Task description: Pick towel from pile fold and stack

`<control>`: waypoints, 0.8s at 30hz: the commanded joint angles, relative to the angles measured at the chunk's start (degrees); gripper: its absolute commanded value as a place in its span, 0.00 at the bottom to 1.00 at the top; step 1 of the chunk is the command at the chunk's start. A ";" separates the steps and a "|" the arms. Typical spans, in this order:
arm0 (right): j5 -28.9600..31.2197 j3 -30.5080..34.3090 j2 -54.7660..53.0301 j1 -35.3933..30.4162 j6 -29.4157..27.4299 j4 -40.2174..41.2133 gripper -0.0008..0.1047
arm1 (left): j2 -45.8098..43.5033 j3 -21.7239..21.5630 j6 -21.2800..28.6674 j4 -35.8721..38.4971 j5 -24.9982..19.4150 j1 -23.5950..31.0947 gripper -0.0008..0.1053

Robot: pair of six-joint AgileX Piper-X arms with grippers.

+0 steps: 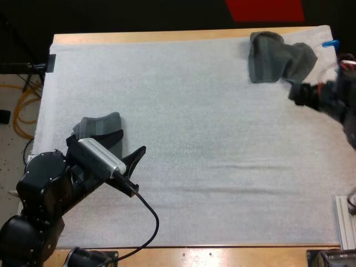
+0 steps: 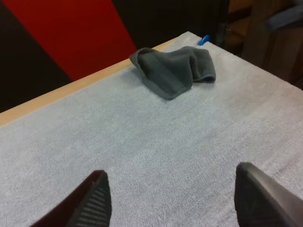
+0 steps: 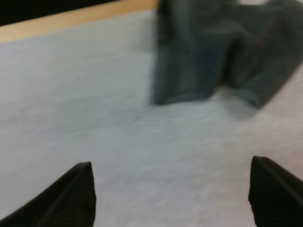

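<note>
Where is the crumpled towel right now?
In the high view the crumpled towel lies at the far right corner of the mat, just ahead of the right gripper, which is open and clear of it.

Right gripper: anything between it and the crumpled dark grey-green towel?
Nothing: the right wrist view shows a bare stretch of white mat between the open right gripper and the crumpled dark grey-green towel ahead.

A crumpled towel [image 1: 278, 58] lies upper right, my right gripper [image 1: 296, 93] just below it. Lower left, my left gripper [image 1: 132, 141] stands spread at a second towel's [image 1: 100, 123] edge.
</note>
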 commanded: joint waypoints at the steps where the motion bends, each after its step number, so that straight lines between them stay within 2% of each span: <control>1: 3.39 -1.74 2.10 0.19 0.20 -1.51 0.63 | -0.04 -0.39 -0.60 -0.91 0.38 -0.19 0.54; 3: 8.50 -5.56 9.03 -0.01 1.04 -1.56 0.63 | -0.04 -0.39 -0.60 -0.91 0.38 -0.19 0.54; 8: 11.04 -12.43 20.89 -0.13 3.97 -1.75 0.63 | -0.04 -0.39 -0.60 -0.91 0.38 -0.19 0.54; 15: 12.82 -20.01 33.59 -0.13 19.46 -3.68 0.63 | -0.04 -0.39 -2.64 -0.91 0.38 -0.19 0.54; 21: 13.62 -21.28 38.86 -1.33 29.27 -5.23 0.63 | -0.04 -0.39 -3.11 -0.91 0.38 -0.19 0.54; 24: 12.22 -21.28 40.67 -2.31 32.86 -6.37 0.63 | -0.04 -0.39 -3.11 -0.91 0.38 -0.19 0.54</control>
